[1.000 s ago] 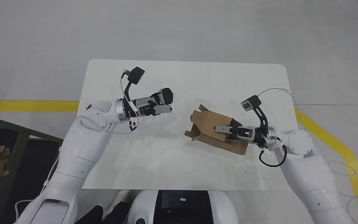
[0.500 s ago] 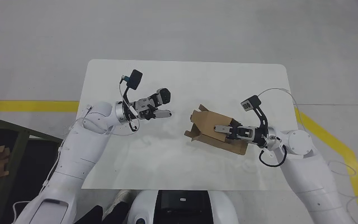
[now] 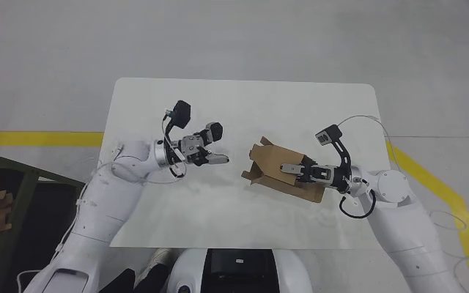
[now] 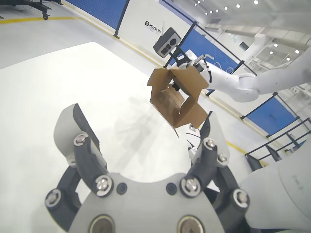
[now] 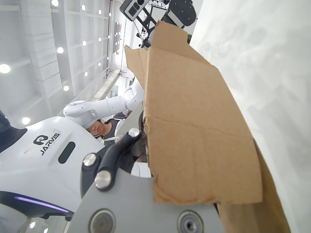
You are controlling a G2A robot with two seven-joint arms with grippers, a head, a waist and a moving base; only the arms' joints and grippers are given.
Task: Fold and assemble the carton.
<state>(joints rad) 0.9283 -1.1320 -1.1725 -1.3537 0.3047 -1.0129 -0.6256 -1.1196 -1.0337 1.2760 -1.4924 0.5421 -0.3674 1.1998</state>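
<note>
Tabletop [image 3: 308, 102]: white, with the carton [image 3: 267, 157] held tilted over its right half, open end and loose flaps facing left. Right hand [image 3: 291, 168]: clamped on the carton's wall; you should hold it steady there. Left hand [image 4: 142, 120]: spread wide, empty, near the flaps; bring it in square to one flap and press along the crease.

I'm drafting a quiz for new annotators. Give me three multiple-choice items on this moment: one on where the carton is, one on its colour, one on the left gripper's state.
1. Where is the carton? A. on the floor B. in the right gripper C. on a shelf
2. Its colour? A. white B. blue C. brown
3. The left gripper's fingers are: A. open, empty B. shut on the carton C. shut on a tool
Answers: 1 B, that gripper holds it above the table; 2 C, plain brown cardboard; 3 A, they stand spread, apart from the carton.
</note>
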